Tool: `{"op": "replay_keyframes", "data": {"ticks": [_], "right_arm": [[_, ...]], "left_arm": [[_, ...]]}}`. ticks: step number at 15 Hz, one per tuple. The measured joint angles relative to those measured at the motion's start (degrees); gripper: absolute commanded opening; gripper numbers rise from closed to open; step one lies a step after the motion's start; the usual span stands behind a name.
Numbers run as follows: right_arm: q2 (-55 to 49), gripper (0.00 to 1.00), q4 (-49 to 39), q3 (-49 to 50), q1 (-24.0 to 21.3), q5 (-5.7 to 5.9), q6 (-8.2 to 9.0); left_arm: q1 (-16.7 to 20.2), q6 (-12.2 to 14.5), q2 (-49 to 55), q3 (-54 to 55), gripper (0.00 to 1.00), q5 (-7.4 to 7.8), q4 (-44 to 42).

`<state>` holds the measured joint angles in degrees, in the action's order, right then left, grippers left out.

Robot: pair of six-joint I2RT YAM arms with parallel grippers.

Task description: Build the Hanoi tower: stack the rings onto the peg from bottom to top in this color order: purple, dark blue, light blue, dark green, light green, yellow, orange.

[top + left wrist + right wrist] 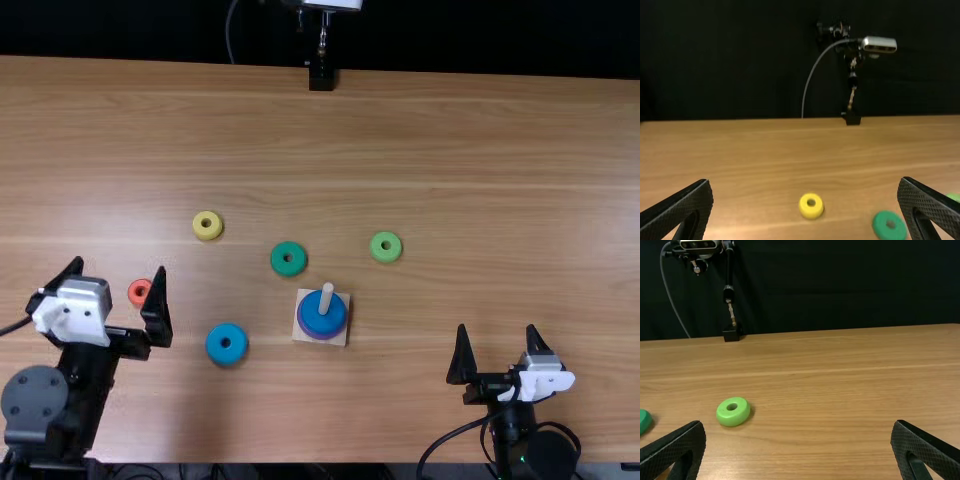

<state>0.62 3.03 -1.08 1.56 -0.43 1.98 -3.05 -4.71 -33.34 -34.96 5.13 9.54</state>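
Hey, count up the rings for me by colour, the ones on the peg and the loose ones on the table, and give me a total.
Purple ring: 1
Dark blue ring: 1
Light blue ring: 1
Dark green ring: 1
Light green ring: 1
Yellow ring: 1
Orange ring: 1
Total: 7

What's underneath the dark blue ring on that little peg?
Under the dark blue ring, the edge of a purple ring peeks out, and below that a pale square base. The purple ring's middle is covered.

Bright light leaves pale glare on the table [480, 140] and a soft shadow beside the light green ring [734, 419].
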Motion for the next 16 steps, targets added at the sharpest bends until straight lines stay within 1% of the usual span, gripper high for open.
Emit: {"op": "replay_keyframes", "data": {"ticks": [2, 4, 6, 7, 9, 10, 11, 12, 13, 14, 15, 16], "right_arm": [[0.0, 1.00, 0.0, 0.0, 0.0, 0.04, 0.00], [0.0, 1.00, 0.0, 0.0, 0.0, 0.02, 0.02], [0.0, 1.00, 0.0, 0.0, 0.0, 0.02, 0.02], [0.0, 1.00, 0.0, 0.0, 0.0, 0.02, 0.02], [0.0, 1.00, 0.0, 0.0, 0.0, 0.00, 0.02], [0.0, 1.00, 0.0, 0.0, 0.0, 0.02, 0.00], [0.0, 1.00, 0.0, 0.0, 0.0, 0.02, 0.00], [0.0, 1.00, 0.0, 0.0, 0.0, 0.02, 0.02], [0.0, 1.00, 0.0, 0.0, 0.0, 0.02, 0.00], [0.0, 1.00, 0.0, 0.0, 0.0, 0.02, 0.00], [0.0, 1.00, 0.0, 0.0, 0.0, 0.02, 0.00], [0.0, 1.00, 0.0, 0.0, 0.0, 0.02, 0.00]], "left_arm": [[-0.1, 0.0, -6.7, -4.5, 1.00, 2.95, 10.0], [-1.8, 0.0, -14.5, -7.3, 1.00, 4.70, 16.9], [-3.1, 0.0, -20.2, -9.0, 1.00, 5.77, 18.9], [-4.4, 0.0, -23.5, -10.1, 1.00, 5.73, 18.9], [-8.9, 0.0, -28.5, -11.1, 1.00, 5.38, 19.4], [-11.5, 0.0, -30.7, -11.2, 1.00, 3.87, 19.8], [-13.9, 0.4, -32.5, -11.2, 1.00, 1.29, 20.2], [-16.2, 2.1, -33.8, -11.2, 1.00, -1.40, 20.1], [-18.5, 4.5, -35.2, -11.2, 1.00, -3.69, 20.1], [-20.0, 6.2, -36.5, -11.2, 1.00, -4.96, 20.1], [-20.6, 7.7, -38.2, -11.2, 1.00, -5.70, 20.2], [-20.6, 8.4, -39.4, -11.2, 1.00, -6.27, 20.3]]}}
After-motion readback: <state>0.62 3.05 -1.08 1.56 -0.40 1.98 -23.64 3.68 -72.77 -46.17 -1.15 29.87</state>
